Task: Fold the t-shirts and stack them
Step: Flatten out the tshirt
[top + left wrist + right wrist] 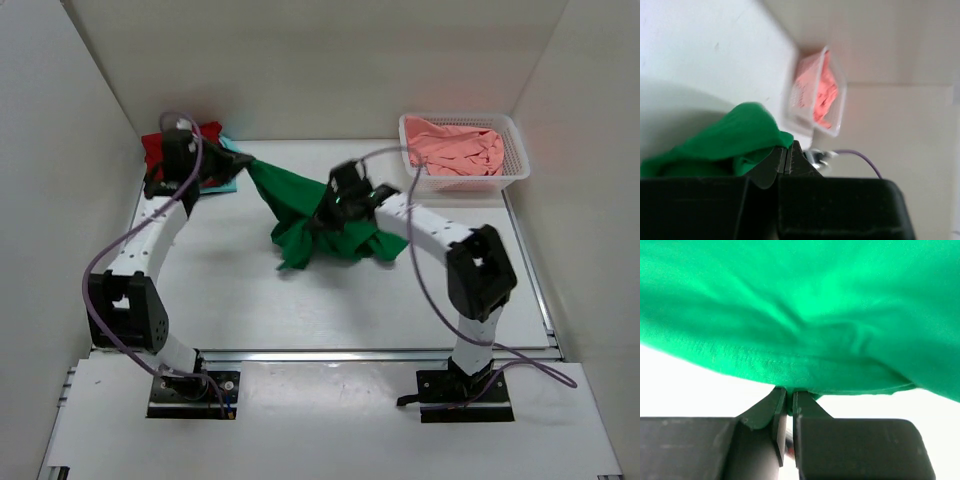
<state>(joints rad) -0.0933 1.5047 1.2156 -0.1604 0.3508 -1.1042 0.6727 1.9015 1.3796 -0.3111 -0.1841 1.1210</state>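
Green cloth took the middle of the top view: the green t-shirt point(320, 225) hung bunched between both arms, one corner drawn out toward the upper left and the bulk sagging onto the bench point(260, 300) at centre. The left tool point(238, 163) pinched that stretched corner, and the right tool point(328, 212) was clamped on the rumpled mass near the centre. In the upper left, behind the left wrist, lay the dark red t-shirt point(155, 145), with the edge of the turquoise t-shirt point(228, 185) showing just beside it; how the two overlapped could not be told. In the upper right stood the white mesh basket point(470, 183), holding the crumpled salmon pink t-shirt point(460, 148).

From the left wrist, the left tool point(786, 155) had its fingers pressed together at lower centre, with a fold of the green t-shirt point(730, 137) caught at their tips and spreading to the lower left. The bench point(700, 50) filled the upper left. At centre right the basket point(800, 100) appeared turned on its side by the camera's tilt, the salmon pink t-shirt point(822, 95) inside it. A purple cable point(860, 157) curved just right of the fingertips.

From the right wrist, the right tool point(789, 395) was nearly closed at bottom centre, nipping the hemmed edge of the green t-shirt point(800, 315), which draped across the whole upper frame.
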